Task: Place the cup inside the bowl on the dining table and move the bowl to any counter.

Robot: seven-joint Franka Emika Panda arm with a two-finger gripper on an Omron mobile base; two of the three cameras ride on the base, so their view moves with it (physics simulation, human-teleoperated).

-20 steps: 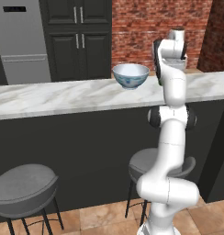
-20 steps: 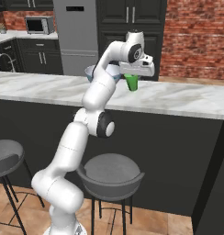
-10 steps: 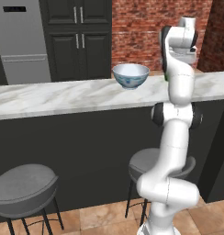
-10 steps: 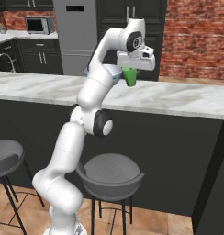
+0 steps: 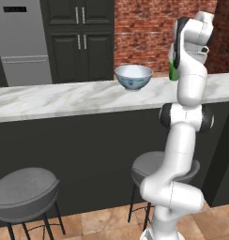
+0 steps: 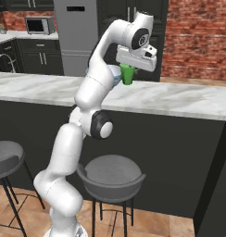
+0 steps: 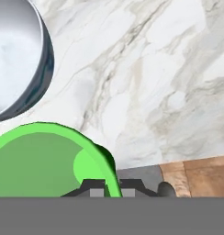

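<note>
Cup (image 6: 128,74) hangs pinched at its rim in my gripper (image 6: 128,69), raised clear above the table (image 6: 179,99) so it can travel over the bowl's wall. Bowl (image 5: 133,77) stands upright on the marble, near but apart, mouth open to receive.
</note>
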